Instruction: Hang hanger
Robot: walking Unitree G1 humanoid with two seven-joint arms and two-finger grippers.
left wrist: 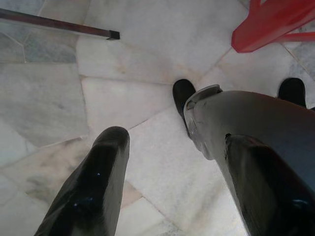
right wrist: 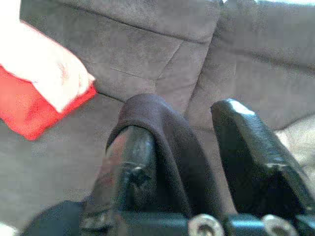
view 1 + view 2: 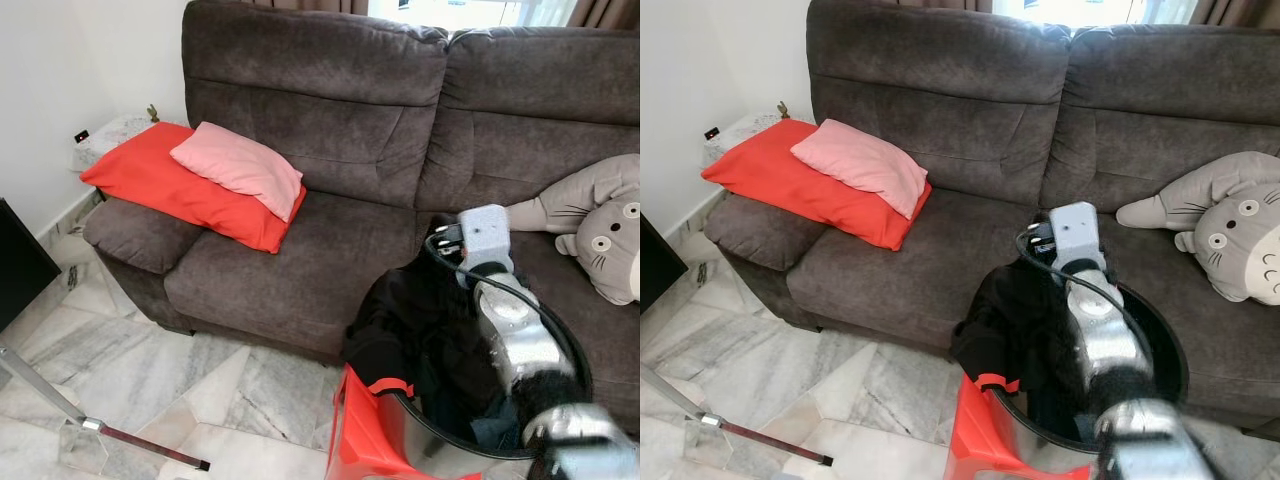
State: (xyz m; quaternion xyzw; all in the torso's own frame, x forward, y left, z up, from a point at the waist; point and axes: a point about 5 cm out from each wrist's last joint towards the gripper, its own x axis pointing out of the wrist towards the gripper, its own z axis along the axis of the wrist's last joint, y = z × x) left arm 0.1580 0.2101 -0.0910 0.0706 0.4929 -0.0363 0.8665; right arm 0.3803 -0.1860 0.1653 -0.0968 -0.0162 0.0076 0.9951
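Observation:
My right arm reaches forward over a round black basket that sits on a red stool in front of the sofa. A black garment spills over the basket's near left rim. In the right wrist view my right gripper is open, and a fold of the black garment is draped over one of its fingers. The grey wrist block hides the fingers in the eye views. My left gripper hangs open above the marble floor, with nothing between its fingers.
A dark grey sofa fills the back, with a red cushion, a pink pillow and a grey plush toy on it. A metal stand leg lies on the floor at left, beside a dark panel.

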